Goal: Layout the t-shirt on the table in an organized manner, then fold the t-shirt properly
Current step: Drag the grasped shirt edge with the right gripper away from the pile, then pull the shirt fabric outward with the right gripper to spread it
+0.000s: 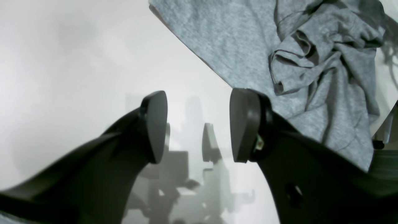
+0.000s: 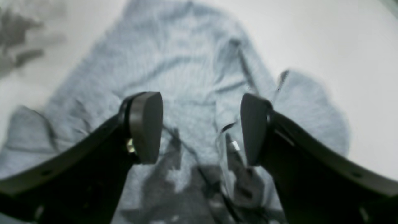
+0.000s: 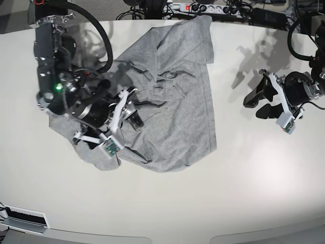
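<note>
The grey t-shirt (image 3: 172, 96) lies crumpled and partly spread on the white table (image 3: 254, 178), left of the middle, with no lettering showing. My right gripper (image 3: 135, 110) hovers over the shirt's bunched left part. In the right wrist view the right gripper (image 2: 200, 124) is open, with wrinkled t-shirt (image 2: 186, 62) cloth below and nothing between the fingers. My left gripper (image 3: 257, 104) is off to the right, well apart from the shirt. In its wrist view the left gripper (image 1: 200, 124) is open over bare table (image 1: 62, 62), and the t-shirt (image 1: 248, 46) edge lies just beyond its right finger.
A power strip (image 3: 203, 7) and black cables run along the table's far edge, close to the shirt's top end. The table's curved front edge (image 3: 152, 236) is near the bottom. A white vented box (image 3: 24, 218) sits at the lower left.
</note>
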